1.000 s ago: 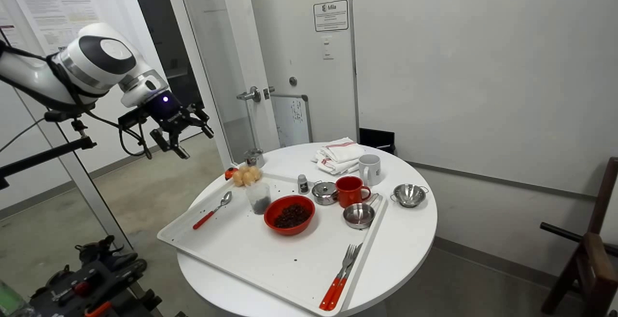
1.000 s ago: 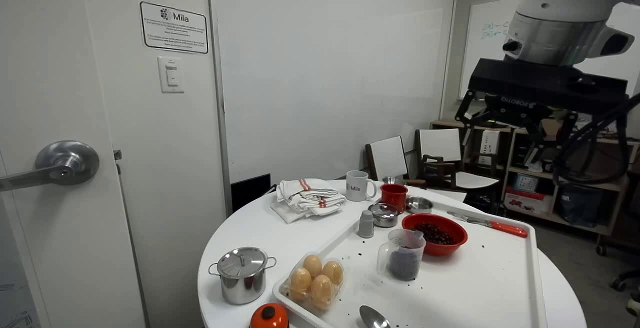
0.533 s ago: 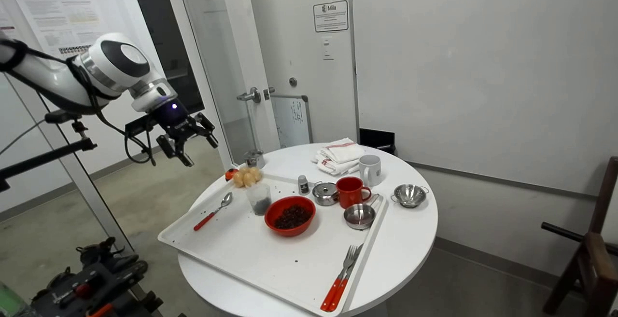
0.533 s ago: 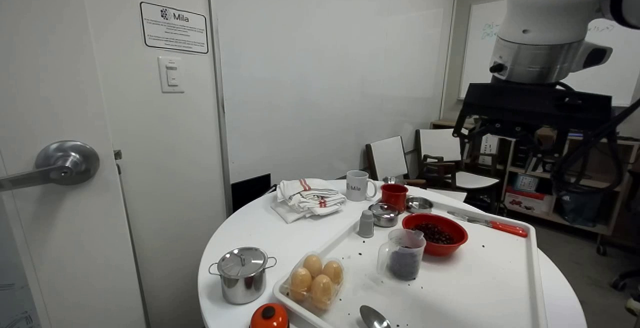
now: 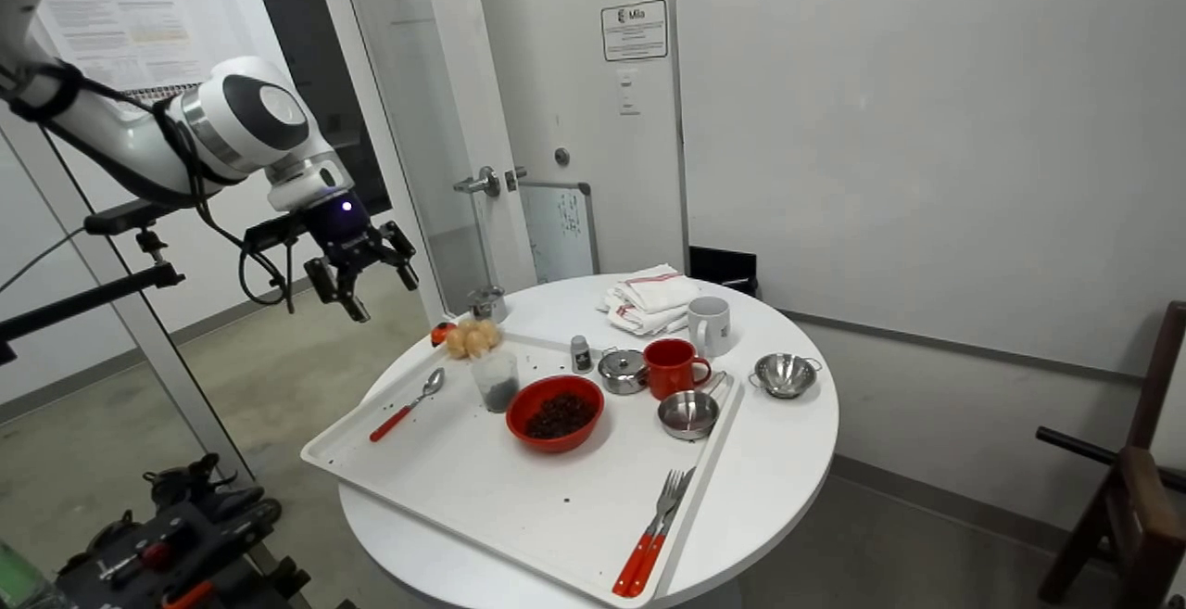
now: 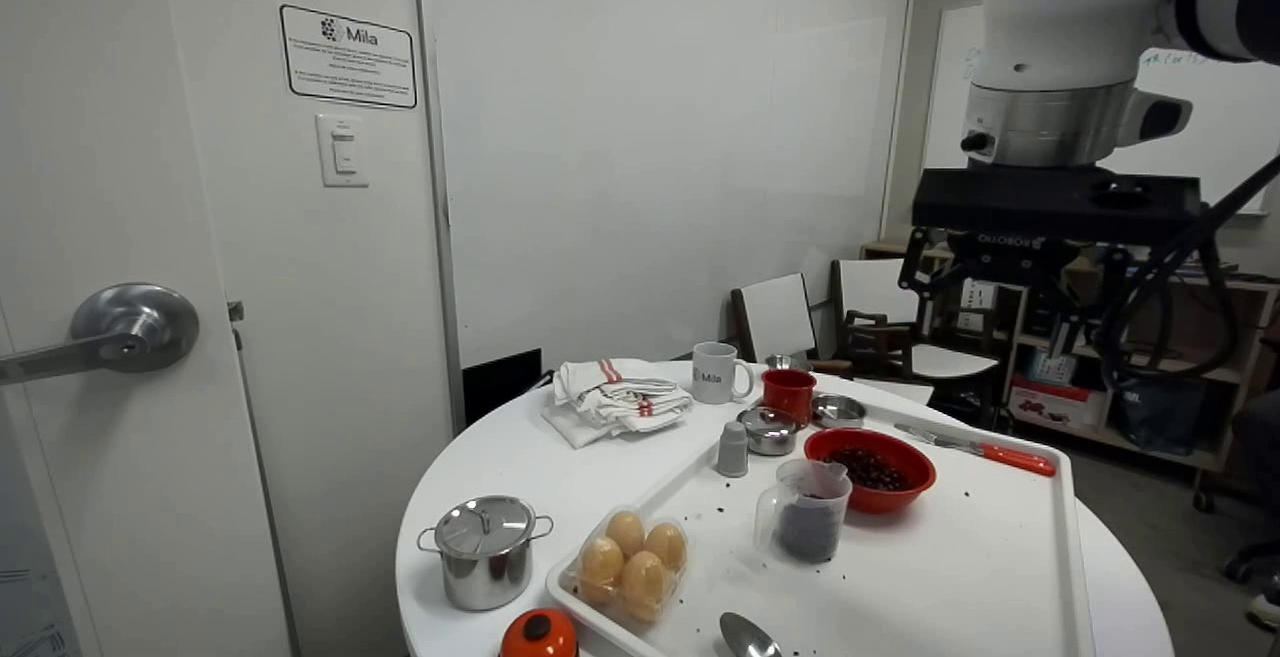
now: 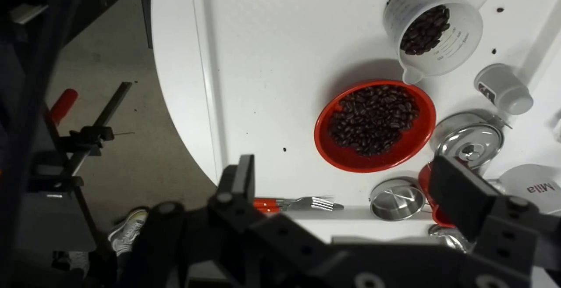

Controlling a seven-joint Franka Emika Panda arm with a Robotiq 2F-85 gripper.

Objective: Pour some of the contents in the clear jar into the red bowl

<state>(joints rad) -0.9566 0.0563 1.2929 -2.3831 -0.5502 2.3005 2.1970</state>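
Note:
The clear jar (image 5: pixel 497 379) stands upright on the white tray, part filled with dark beans. It also shows in an exterior view (image 6: pixel 830 502) with a handle and spout, and at the upper right of the wrist view (image 7: pixel 398 18). The red bowl (image 5: pixel 553 443) stands beside it, also holding dark beans; it also shows in an exterior view (image 6: pixel 892 503) and in the wrist view (image 7: pixel 366 164). My gripper (image 5: pixel 384 298) is open and empty, high above and apart from the tabletop things. Its fingers are spread wide in the wrist view (image 7: pixel 348 174).
The white tray (image 5: pixel 445 488) holds a red-handled spoon (image 5: pixel 408 407), fork and knife (image 5: pixel 654 535), a grey shaker (image 6: pixel 732 449), a lidded pot (image 5: pixel 623 371), a metal pan (image 5: pixel 688 414) and a red mug (image 5: pixel 669 368). Eggs (image 6: pixel 635 562) sit at its corner. Loose beans lie about.
The arm and open gripper have moved down and somewhat toward the table, shifting right in one exterior picture and left in another. The jar, bowl and other things have not moved.

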